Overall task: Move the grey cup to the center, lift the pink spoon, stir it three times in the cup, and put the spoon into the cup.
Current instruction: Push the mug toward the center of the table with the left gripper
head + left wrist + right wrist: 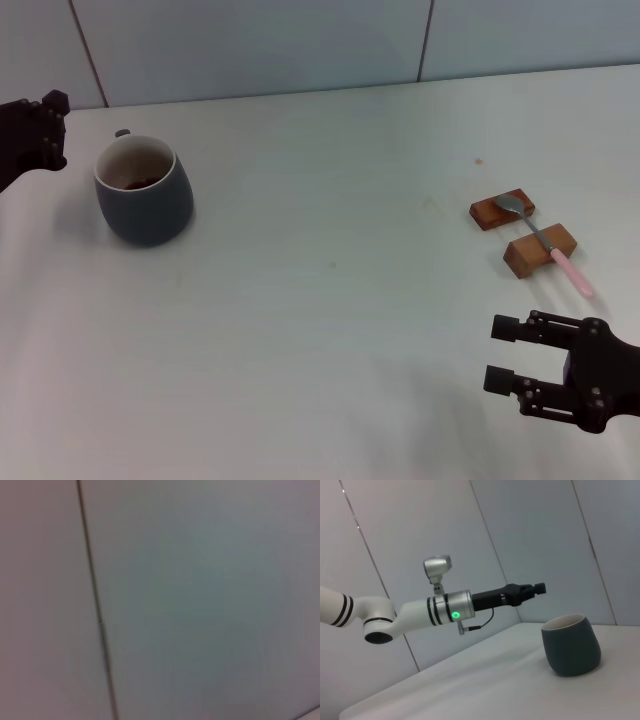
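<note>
The grey cup (143,192) stands upright at the far left of the white table, with dark liquid inside and its handle turned to the back. It also shows in the right wrist view (571,644). The pink spoon (543,241) lies across two brown wooden blocks (522,232) at the right, with its metal bowl on the far block and its pink handle pointing toward me. My left gripper (60,130) hovers shut just left of the cup, apart from it, and also shows in the right wrist view (539,588). My right gripper (500,354) is open and empty at the near right, in front of the spoon.
A pale tiled wall (300,45) runs behind the table's far edge. The left wrist view shows only this wall with a dark seam (97,610). The bare table top (330,280) stretches between the cup and the blocks.
</note>
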Motion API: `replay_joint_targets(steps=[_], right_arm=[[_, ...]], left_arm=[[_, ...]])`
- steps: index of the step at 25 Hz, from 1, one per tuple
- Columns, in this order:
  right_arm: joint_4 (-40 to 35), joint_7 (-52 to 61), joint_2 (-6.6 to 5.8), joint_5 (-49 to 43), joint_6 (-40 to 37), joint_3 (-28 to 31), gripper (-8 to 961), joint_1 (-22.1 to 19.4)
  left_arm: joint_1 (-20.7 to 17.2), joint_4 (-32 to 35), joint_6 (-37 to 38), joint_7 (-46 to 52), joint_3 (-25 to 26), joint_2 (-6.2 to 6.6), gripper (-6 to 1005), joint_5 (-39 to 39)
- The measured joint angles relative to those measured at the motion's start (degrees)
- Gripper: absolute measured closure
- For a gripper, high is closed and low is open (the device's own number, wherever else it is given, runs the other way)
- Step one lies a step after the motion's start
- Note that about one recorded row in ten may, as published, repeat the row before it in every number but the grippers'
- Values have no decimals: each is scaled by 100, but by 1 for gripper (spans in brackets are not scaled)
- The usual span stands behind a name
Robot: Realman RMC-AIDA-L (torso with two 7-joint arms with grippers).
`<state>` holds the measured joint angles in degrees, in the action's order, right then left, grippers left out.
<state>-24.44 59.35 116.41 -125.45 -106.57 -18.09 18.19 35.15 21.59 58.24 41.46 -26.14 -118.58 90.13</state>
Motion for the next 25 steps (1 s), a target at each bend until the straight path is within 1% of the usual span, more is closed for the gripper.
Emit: replay_joint_targets(steps=[2,3,4,6,12,13,14,18,25], right_arm=[[0,0,0,2,0,-1,285,0],[0,0,0,3,0,-1,285,0],[0,0,0,3,0,-1,285,0],[0,0,0,3,-1,-1,285,-1],[0,18,2,3,-5,-1,285,-1],[0,24,3,4,-12,-2,285,0],[0,24,3,4,-12,-2,285,0],[0,27,4,3,-21,-1,285,0],[0,30,4,3,-22,-1,285,0]], left_arm=[[86,-174,-317,-643,20,-5,988,-229],[160,-367,-587,-1452,25,-11,988,-512],[160,-367,-587,-1452,25,-11,988,-512],[215,-504,-744,-2189,24,-14,988,-675],[306,-718,-1010,-3777,8,-20,989,-801],[337,-784,-1139,-4229,-15,-33,989,-804],[337,-784,-1139,-4229,-15,-33,989,-804],[459,-986,-1466,-5218,-2,-43,990,-809],[482,-996,-1576,-5453,-95,-33,991,-769]])
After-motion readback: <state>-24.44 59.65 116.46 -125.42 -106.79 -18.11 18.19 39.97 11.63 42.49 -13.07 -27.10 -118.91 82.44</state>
